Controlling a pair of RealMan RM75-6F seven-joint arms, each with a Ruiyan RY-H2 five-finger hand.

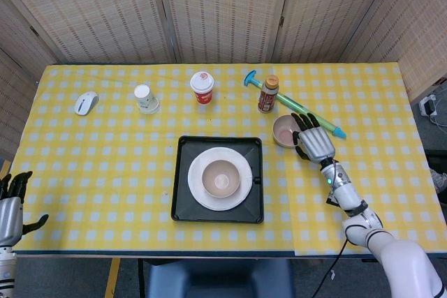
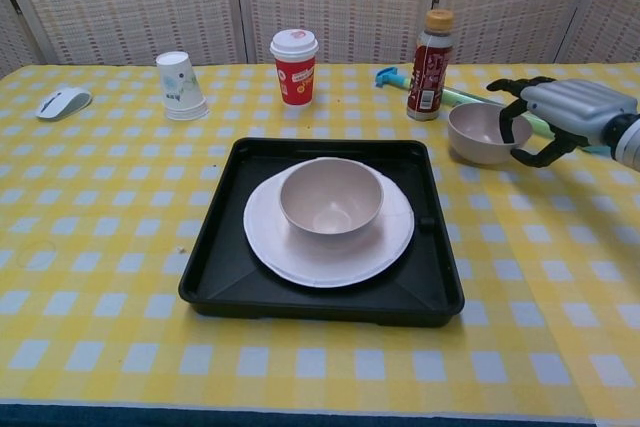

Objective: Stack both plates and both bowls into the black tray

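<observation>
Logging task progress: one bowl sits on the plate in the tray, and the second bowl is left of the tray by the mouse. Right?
Not quite. The second bowl is right of the tray, by the right hand, as the head view shows. One bowl does sit on the plate in the tray.

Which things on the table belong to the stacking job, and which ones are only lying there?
Job: black tray, plate and bowl in it, second bowl by the right hand.

Lying about: mouse, paper cup, red cup, bottle, green pump.
</observation>
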